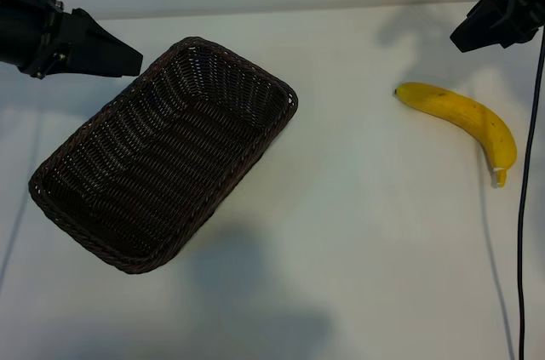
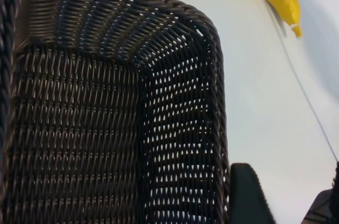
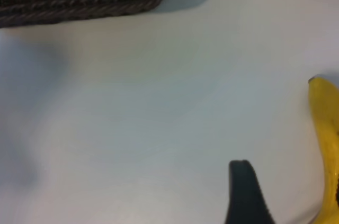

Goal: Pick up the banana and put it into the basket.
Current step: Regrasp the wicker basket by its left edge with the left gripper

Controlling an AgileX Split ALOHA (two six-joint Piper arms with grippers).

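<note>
- Banana (image 1: 464, 119) lies on the table, well apart from the basket (image 1: 51, 198), long axis diagonal
- Right gripper (image 1: 498, 21), open and empty, hangs nearest, above its blunt end
- Left gripper (image 1: 89, 47), open, hangs at the basket rim

A white table (image 1: 358, 232) has a thin black cable (image 1: 521, 232) hanging in the air above its right side.

Exterior camera looks steeply down; both wrist cameras, low and close, share the basket (image 1: 162, 156) and banana (image 1: 464, 117).
</note>
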